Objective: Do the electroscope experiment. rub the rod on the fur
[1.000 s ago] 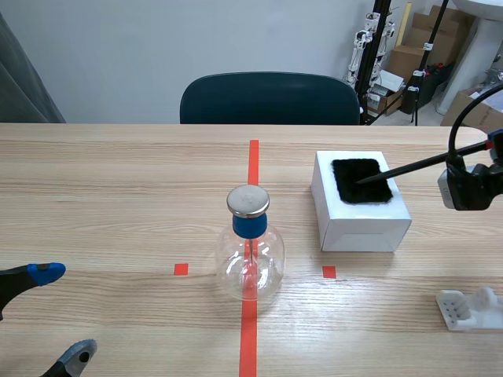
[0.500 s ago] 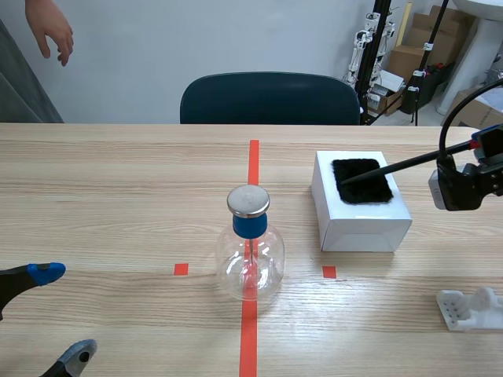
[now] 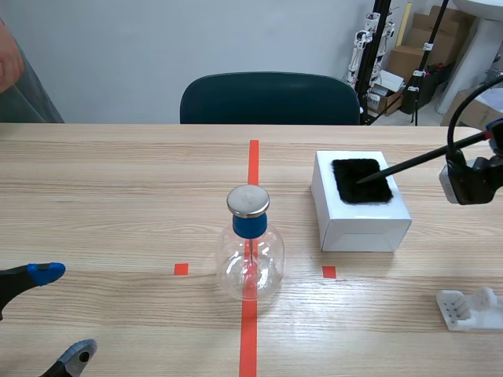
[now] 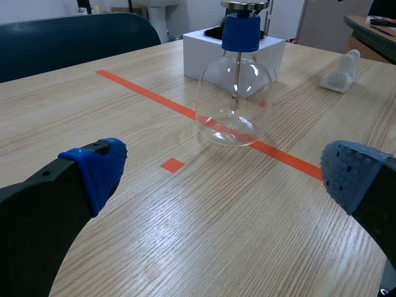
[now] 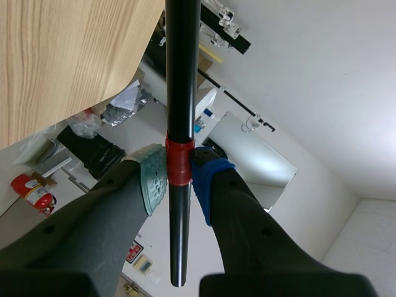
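Dark blue chair [image 3: 269, 97] tucked against the far edge of the wood bench [image 3: 118, 196]. White plastic holder [image 3: 470, 308] lying on the bench, near-right corner, well apart from everything else. Cardboard boxes [image 3: 424, 43] and black stands [image 3: 380, 55] in the back right, behind the bench.

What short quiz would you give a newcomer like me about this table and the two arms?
1. True or false: the black rod held in the right gripper has its tip on the fur patch atop the white box.
2. The glass flask wears a collar under its metal cap. Is the collar A red, B blue or C green?
3. Fill in: the fingers of the left gripper are ____ (open or shut).
Key: 1 true; 2 B; 3 open.
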`<action>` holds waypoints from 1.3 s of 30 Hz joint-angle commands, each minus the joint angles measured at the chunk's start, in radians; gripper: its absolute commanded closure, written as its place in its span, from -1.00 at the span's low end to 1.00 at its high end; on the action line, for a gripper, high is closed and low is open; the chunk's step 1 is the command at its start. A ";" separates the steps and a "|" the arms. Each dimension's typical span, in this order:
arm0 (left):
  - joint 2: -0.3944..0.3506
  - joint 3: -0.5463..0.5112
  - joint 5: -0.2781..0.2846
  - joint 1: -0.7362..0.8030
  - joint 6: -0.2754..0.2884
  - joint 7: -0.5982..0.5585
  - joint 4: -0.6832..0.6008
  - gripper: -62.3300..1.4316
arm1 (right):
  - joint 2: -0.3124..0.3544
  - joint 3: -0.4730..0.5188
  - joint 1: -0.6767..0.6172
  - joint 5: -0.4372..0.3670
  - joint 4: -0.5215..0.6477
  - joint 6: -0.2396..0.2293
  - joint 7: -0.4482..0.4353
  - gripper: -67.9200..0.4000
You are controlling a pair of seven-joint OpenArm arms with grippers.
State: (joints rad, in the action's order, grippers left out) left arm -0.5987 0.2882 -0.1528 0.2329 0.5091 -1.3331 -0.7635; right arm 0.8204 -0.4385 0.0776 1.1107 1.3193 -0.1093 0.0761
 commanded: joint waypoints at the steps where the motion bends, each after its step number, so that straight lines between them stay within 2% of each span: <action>1: -0.002 0.000 0.010 -0.003 0.002 -0.014 -0.016 -1.00 | 0.010 -0.013 0.025 0.006 0.009 0.007 0.066 0.98; 3: -0.002 0.000 0.010 -0.003 0.002 -0.014 -0.016 -1.00 | 0.010 -0.014 0.025 0.006 0.009 0.007 0.132 0.98; 6: -0.002 0.000 0.010 -0.003 0.002 -0.014 -0.016 -1.00 | 0.010 -0.014 0.025 0.004 0.009 0.007 0.161 0.98; 12: -0.002 0.000 0.010 -0.003 0.002 -0.014 -0.016 -1.00 | -0.001 -0.016 0.025 0.005 0.009 0.007 0.017 0.98; 14: -0.002 0.000 0.010 -0.003 0.002 -0.014 -0.016 -1.00 | 0.000 -0.016 0.025 0.012 0.009 0.007 0.042 0.98; 18: -0.002 0.000 0.010 -0.003 0.002 -0.014 -0.016 -1.00 | 0.006 -0.016 0.025 0.015 0.009 0.007 0.151 0.98; 20: -0.002 0.000 0.010 -0.003 0.002 -0.014 -0.016 -1.00 | 0.008 -0.016 0.026 0.031 0.009 0.007 0.156 0.98; 26: -0.002 0.000 0.010 -0.003 0.002 -0.014 -0.016 -1.00 | 0.007 -0.016 0.026 0.070 0.009 0.007 0.022 0.98; 33: -0.002 0.000 0.010 -0.003 0.002 -0.014 -0.016 -1.00 | 0.032 -0.016 0.042 0.092 0.009 0.007 0.089 0.98; 39: -0.002 0.000 0.010 -0.003 0.002 -0.016 -0.016 -1.00 | 0.036 -0.042 0.068 0.102 0.014 0.007 -0.027 0.98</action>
State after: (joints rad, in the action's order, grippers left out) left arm -0.5983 0.2882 -0.1528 0.2329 0.5091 -1.3331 -0.7635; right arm 0.8398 -0.4675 0.1192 1.2041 1.3197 -0.1047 0.0395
